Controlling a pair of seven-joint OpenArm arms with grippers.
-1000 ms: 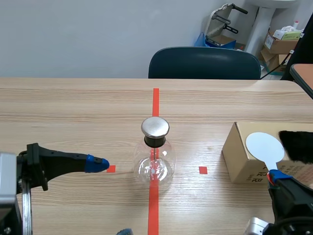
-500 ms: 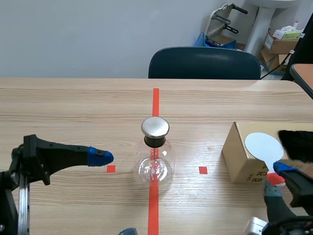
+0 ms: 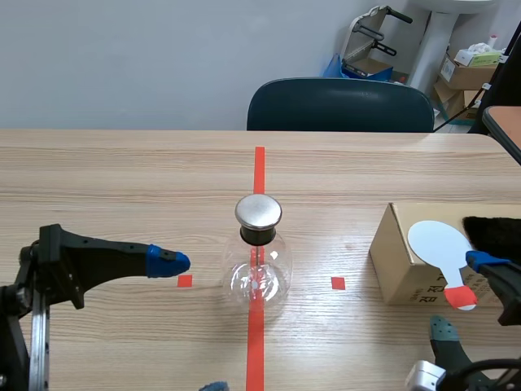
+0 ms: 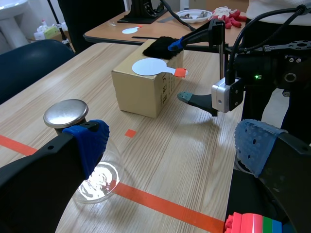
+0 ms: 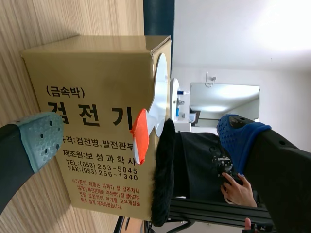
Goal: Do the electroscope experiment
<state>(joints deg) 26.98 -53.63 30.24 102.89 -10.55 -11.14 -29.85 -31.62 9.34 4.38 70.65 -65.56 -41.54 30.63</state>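
The table (image 3: 122, 179) carries all items. The chair (image 3: 342, 106) stands past the table's far edge, behind the flask (image 3: 257, 275).

The box (image 3: 400, 259) sits on the table to the right of the flask, well apart from it.

The left gripper (image 4: 172, 145) is positioned left of the flask. Its fingers are spread wide with nothing between them. One blue pad (image 3: 167, 262) points toward the flask, near it but not touching.

The right gripper (image 5: 141, 138) is positioned right of the flask, at the box edge nearest the robot. Its fingers are spread wide, one above and one below the red handle of the paddle (image 3: 438, 242). Neither finger touches the handle.

The flask stands upright on the red centre line, with its metal cap (image 3: 259, 212) on top. Nothing touches it.

The fur (image 3: 492, 236) lies on the box top, on the side away from the flask.

The paddle lies flat on the box top, between the fur and the flask. Its handle projects over the box edge.
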